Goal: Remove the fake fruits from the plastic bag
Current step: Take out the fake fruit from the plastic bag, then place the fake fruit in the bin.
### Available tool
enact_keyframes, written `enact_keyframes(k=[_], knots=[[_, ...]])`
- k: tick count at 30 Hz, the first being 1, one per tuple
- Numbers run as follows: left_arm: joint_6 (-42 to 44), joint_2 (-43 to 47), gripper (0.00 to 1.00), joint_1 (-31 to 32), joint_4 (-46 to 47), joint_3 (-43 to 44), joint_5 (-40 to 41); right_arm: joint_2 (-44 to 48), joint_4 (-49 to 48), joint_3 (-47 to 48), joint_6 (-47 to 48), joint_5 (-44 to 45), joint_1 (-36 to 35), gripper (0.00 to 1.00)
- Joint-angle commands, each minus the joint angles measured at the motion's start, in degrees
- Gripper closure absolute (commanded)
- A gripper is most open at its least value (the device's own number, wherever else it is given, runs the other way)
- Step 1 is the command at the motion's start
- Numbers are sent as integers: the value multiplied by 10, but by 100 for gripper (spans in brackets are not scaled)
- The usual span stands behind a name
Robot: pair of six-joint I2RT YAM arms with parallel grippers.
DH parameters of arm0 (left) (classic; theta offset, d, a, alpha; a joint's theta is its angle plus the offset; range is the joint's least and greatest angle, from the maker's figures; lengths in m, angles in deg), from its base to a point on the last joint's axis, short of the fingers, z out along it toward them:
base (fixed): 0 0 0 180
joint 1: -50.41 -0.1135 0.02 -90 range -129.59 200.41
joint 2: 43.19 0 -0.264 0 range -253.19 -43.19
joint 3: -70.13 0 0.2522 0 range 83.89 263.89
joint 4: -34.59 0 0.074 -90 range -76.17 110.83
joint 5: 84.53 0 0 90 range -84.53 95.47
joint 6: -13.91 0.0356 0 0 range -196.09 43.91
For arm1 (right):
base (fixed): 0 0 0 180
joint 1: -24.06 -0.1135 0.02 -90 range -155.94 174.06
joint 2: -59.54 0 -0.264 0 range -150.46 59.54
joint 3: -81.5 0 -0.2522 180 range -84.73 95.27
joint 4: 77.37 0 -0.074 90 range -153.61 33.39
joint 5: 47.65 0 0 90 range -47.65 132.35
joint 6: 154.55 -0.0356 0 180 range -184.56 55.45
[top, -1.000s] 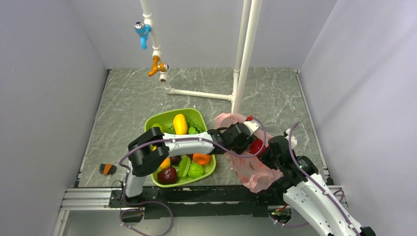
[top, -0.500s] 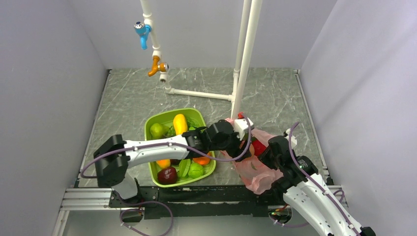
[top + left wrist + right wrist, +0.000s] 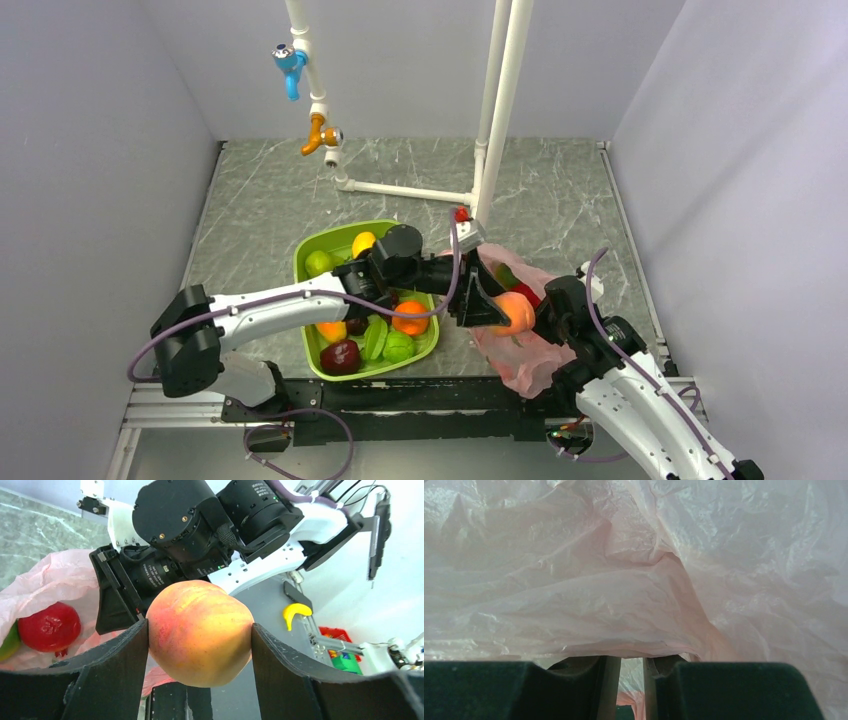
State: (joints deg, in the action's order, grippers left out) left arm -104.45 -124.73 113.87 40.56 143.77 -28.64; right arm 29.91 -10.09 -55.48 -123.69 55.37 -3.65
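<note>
The left claw (image 3: 200,647) has pulled back out of the bag (image 3: 525,368), clamping the peach (image 3: 200,622) wide-jawed just over its mouth (right claw (image 3: 630,680) pinches the bag); the tray (image 3: 318,244) lies leftward.

Peach (image 3: 200,632) pink-orange; pomegranate (image 3: 49,627) bright red; bag (image 3: 634,570) translucent pink; tray (image 3: 335,233) lime green; fingers (image 3: 287,670) black

left claw (image 3: 497,310): clamped around glossy pink-orange plastic peach (image 3: 516,313), over the bag
translucent pink plastic bag (image 3: 522,362): crumpled on tabletop (image 3: 260,200), right claw (image 3: 547,318) at its rim
</note>
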Motion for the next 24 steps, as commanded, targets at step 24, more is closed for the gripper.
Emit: enact_keyframes(k=[24], knots=[[97, 339, 66, -107, -498, -25, 490, -3, -15, 5, 5, 4, 1, 76]])
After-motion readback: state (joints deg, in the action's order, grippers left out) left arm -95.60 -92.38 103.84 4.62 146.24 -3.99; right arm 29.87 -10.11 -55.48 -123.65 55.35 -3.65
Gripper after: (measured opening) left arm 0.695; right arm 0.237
